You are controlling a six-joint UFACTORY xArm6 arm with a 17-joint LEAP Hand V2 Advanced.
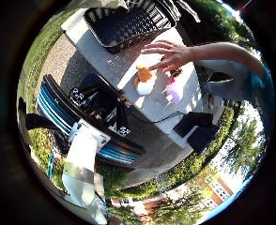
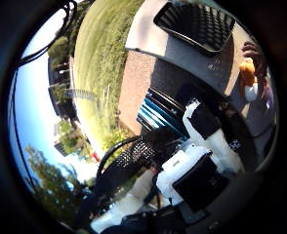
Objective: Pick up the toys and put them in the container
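Outdoor table (image 1: 152,105): person's hand (image 1: 168,54) over 3 toys (image 1: 145,79), basket (image 1: 128,23) nr.

1. A table (image 1: 105,58) stands outdoors, with grass (image 1: 37,56) along one side.
2. A basket (image 1: 128,23) sits on the table at one end.
3. Three toys stand side by side further along the table, well apart from the basket: a plush toy (image 1: 144,78), a purple and pink plush animal and a tiger-striped one.
4. A person's hand (image 1: 168,54) reaches over the table, just above the toys, between them and the basket.
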